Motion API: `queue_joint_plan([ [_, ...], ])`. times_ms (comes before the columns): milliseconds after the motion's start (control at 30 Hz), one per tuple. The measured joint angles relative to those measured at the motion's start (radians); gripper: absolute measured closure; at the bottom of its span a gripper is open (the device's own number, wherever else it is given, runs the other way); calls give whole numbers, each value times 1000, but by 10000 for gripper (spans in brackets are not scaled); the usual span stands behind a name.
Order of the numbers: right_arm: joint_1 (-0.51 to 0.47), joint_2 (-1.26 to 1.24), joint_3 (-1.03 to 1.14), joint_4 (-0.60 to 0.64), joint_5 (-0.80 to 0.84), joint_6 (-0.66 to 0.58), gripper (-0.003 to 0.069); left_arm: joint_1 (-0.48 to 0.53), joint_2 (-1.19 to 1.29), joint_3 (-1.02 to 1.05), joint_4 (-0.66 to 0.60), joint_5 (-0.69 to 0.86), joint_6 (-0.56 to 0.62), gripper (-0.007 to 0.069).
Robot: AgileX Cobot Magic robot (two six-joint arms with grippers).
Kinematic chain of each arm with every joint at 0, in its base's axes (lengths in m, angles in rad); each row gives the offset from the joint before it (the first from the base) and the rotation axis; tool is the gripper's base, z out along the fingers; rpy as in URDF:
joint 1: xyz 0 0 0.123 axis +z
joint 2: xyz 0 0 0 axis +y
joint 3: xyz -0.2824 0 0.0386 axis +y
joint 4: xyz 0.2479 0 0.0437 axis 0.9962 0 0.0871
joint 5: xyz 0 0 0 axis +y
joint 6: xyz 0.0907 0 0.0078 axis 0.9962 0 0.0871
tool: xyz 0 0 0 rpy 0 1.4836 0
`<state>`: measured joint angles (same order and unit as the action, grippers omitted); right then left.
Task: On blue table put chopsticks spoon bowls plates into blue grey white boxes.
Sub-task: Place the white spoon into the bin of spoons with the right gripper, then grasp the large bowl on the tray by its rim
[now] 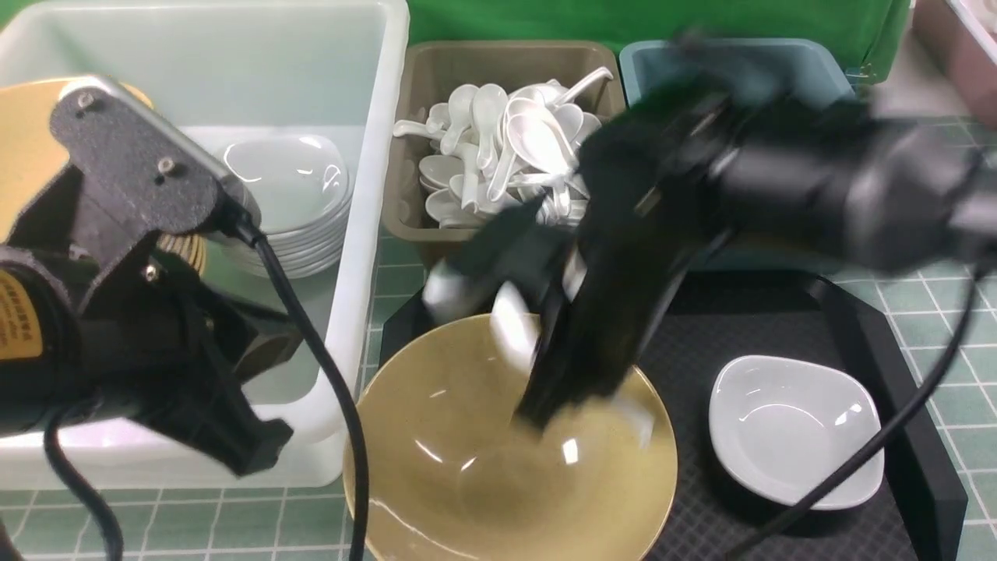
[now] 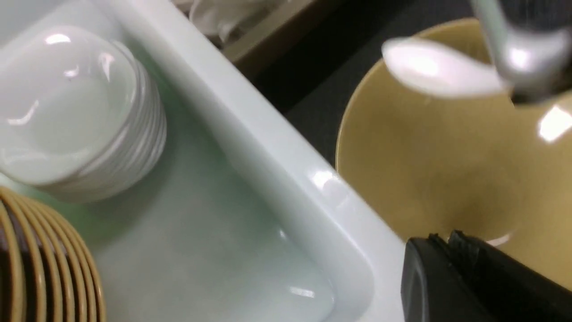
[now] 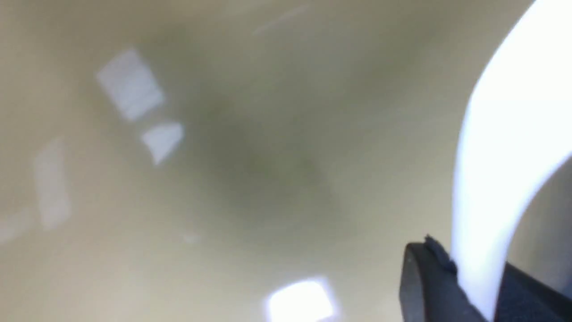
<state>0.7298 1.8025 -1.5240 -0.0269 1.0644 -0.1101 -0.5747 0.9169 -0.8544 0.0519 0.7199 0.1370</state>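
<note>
Currently I log: right jaws clamped on the glossy white soup spoon, over the wide tan-yellow bowl on the black textured tray; left jaws shut, empty, at the translucent white tub rim.

Black arms, black cables, yellow label

spoon: white, tilted over bowl | bowl: tan, upright
</note>
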Motion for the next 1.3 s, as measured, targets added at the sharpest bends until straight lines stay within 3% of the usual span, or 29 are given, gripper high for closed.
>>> queue_joint_plan([
  [167, -101, -5, -107, -20, -153, 0, 565, 0, 38, 1, 0, -142, -64, 622],
  [333, -170, 51, -210, -23, -511, 0, 529, 0, 115, 1, 0, -220, -114, 622],
  [400, -181, 86, -244, -23, -631, -2, 443, 0, 135, 1, -6, -218, -119, 622],
  [433, -182, 90, -248, -23, -642, -2, 443, 0, 138, 1, -6, -216, -120, 622],
  [533, -201, 122, -294, -23, -742, 2, 254, 0, 152, 1, -32, -184, -126, 622],
  [567, -207, 125, -311, -23, -752, 11, 162, 0, 153, 1, -43, -173, -126, 622],
  [600, -212, 125, -323, -23, -750, 13, 125, 0, 153, 1, -52, -168, -127, 622],
  [700, -219, 115, -371, -23, -653, 28, 5, 0, 153, 1, -79, -156, -127, 622],
  [800, -219, 90, -401, -23, -426, 29, -26, 0, 158, -12, -85, -134, -127, 622],
  [1000, -219, 60, -411, -23, -90, -48, 15, 0, 254, -170, -82, 5, -110, 622],
  [1133, -219, 40, -397, -13, 160, -112, 174, 0, 431, -393, -78, 223, -21, 615],
  [1267, -219, -31, -296, 34, 173, -126, 323, 0, 605, -518, -83, 331, 26, 560],
  [1300, -219, -37, -288, 40, 173, -127, 330, 0, 613, -522, -84, 335, 28, 560],
])
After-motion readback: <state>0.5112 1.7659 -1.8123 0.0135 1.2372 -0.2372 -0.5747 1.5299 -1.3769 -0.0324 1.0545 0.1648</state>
